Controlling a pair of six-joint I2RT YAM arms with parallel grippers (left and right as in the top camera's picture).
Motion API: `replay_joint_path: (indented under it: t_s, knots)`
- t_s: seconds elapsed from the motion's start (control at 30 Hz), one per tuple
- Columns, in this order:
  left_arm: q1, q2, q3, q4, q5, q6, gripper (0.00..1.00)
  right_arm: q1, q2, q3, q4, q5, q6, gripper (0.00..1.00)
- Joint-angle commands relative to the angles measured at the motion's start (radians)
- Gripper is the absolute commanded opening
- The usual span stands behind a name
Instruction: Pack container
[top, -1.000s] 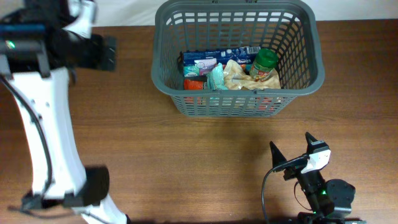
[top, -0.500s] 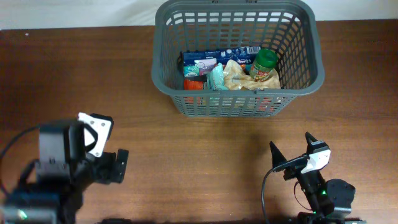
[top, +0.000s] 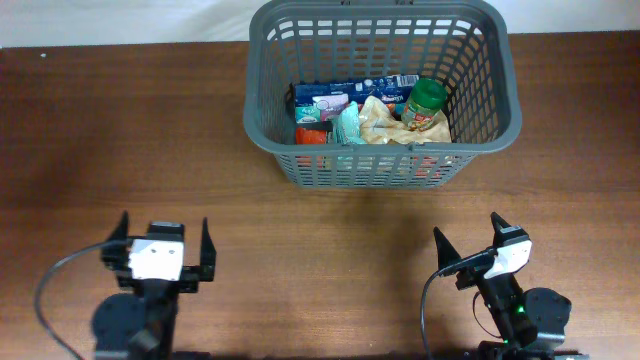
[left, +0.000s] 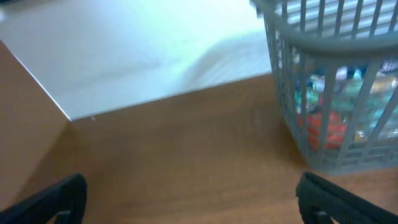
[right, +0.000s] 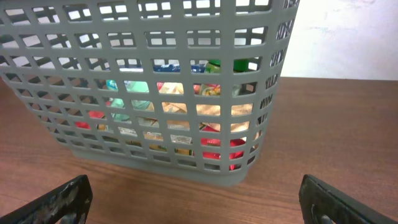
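Observation:
The dark grey slotted basket (top: 500, 95) stands at the back middle-right of the table. It holds several groceries, among them a blue box (top: 340, 92), a green-lidded jar (top: 427, 100) and a crinkled packet (top: 378, 120). The basket also shows in the left wrist view (left: 292, 118) and fills the right wrist view (right: 186, 165). My left gripper (top: 162, 248) is open and empty near the front left edge. My right gripper (top: 468, 240) is open and empty near the front right, well short of the basket.
The brown wooden table (top: 130, 140) ends at a white wall at the back (left: 137, 56). No loose items lie on the tabletop.
My left arm has swung down from the back left and folded to the front left edge, its gripper open. The right arm and the basket have not moved.

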Motion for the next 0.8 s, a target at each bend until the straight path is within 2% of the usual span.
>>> replay_joint_path:
  t_s: [0.0,0.4,0.77]
  knots:
    - [0.006,-0.072,-0.143,0.034,0.011,0.016,0.99,0.01,-0.01,-0.008,0.0,-0.013,-0.003,0.99]
    - [0.007,-0.28,-0.439,0.111,0.011,0.016,0.99,0.01,-0.01,-0.008,0.0,-0.013,-0.003,0.99]
    - [0.007,-0.281,-0.463,0.111,0.01,0.016,0.99,0.01,-0.01,-0.008,0.0,-0.013,-0.003,0.99]
